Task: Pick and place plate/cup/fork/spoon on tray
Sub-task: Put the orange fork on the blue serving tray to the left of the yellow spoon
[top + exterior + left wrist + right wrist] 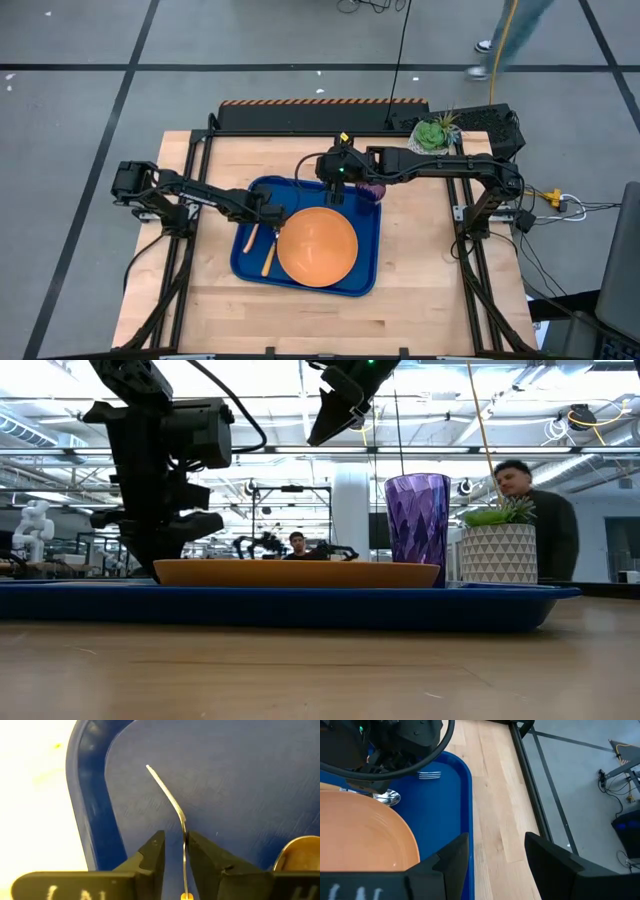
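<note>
No readable text, labels or numbers (anywhere shown)

Left wrist view: the fork (172, 807) handle is running off the frame edge between the left hand (175, 851) fingers. High view: the cup (372, 187) is lying largely hidden beneath the right arm. Low view: the cutlery is sitting concealed behind the tray (300, 603) lip.

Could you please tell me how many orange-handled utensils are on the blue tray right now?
2: the spoon lies left of the plate, and the fork lies beside it near the tray's left edge, between the left claw's fingers.
</note>
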`<state>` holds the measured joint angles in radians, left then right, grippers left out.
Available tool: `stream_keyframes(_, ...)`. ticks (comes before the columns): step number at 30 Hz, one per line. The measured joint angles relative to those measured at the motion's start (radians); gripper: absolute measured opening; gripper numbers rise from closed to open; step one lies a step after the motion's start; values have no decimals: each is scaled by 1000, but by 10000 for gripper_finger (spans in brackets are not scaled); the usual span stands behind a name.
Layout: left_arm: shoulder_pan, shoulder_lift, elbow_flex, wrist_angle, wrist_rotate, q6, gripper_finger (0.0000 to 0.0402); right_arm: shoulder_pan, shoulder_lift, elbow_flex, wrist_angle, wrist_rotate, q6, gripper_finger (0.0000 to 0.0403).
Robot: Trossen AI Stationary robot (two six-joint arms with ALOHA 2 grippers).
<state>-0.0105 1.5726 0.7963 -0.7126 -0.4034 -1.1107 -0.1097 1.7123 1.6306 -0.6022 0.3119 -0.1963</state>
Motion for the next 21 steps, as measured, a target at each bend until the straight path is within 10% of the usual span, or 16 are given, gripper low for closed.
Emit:
stream_keyframes(7,0,0,0,7,-1,7,9,0,0,0,0,0,-3,185)
stream_keyframes(21,-6,0,1,-54,7,-61,4,0,0,0,0,0,-11,185)
